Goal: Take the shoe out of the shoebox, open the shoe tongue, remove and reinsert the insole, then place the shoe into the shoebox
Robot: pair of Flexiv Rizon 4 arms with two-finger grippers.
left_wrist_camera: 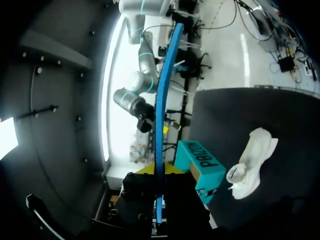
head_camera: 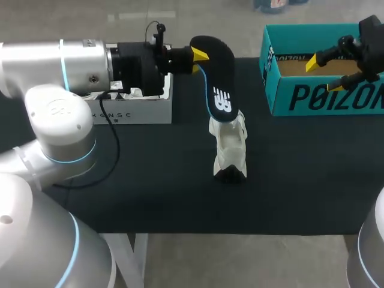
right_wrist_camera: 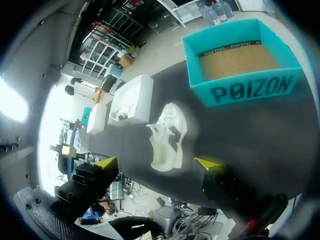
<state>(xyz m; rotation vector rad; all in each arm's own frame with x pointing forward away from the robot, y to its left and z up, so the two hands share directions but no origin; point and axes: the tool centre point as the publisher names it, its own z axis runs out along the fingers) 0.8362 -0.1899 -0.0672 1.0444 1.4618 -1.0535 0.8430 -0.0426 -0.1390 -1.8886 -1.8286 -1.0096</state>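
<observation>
A white shoe lies on the black table, also seen in the left wrist view and in the right one. My left gripper is shut on one end of a black insole with a blue edge. The insole's other end hangs toward the shoe; I cannot tell whether they touch. From the left wrist the insole shows edge-on between the yellow tips of the left gripper. My right gripper stands open and empty in front of the teal shoebox, fingers wide apart.
The teal shoebox sits open at the table's back right, with brown cardboard inside. A white box with crumpled paper stands at the back left, under my left arm, also visible from the right wrist. The table's front edge runs below the shoe.
</observation>
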